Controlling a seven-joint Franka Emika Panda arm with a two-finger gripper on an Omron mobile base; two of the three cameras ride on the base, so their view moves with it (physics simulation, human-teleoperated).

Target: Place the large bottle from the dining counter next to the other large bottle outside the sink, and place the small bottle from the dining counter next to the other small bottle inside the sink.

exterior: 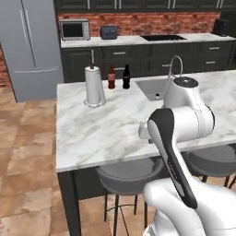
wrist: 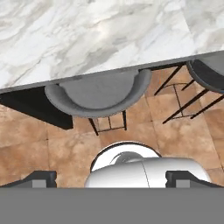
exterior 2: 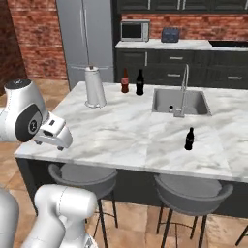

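The large bottle (exterior 2: 125,81), brown with a red label, stands at the far side of the dining counter (exterior 2: 121,135), close beside the tall all-black other large bottle (exterior 2: 140,82), left of the sink (exterior 2: 193,102). Both bottles (exterior: 111,77) (exterior: 126,77) show again in the left base view. The small bottle (exterior 2: 189,139), short and black, stands upright near the counter's front edge, in front of the sink. A tiny item (exterior 2: 170,108) sits in the basin by the faucet, too small to identify. My gripper (wrist: 112,178) is open and empty, held at the counter's near edge above a stool, far from all bottles.
A paper towel roll (exterior 2: 94,87) stands upright left of the two tall bottles. The curved chrome faucet (exterior 2: 184,89) rises at the sink's front rim. Grey round stools (exterior 2: 80,177) (exterior 2: 191,191) stand under the counter's near edge. A fridge and dark cabinets line the back wall.
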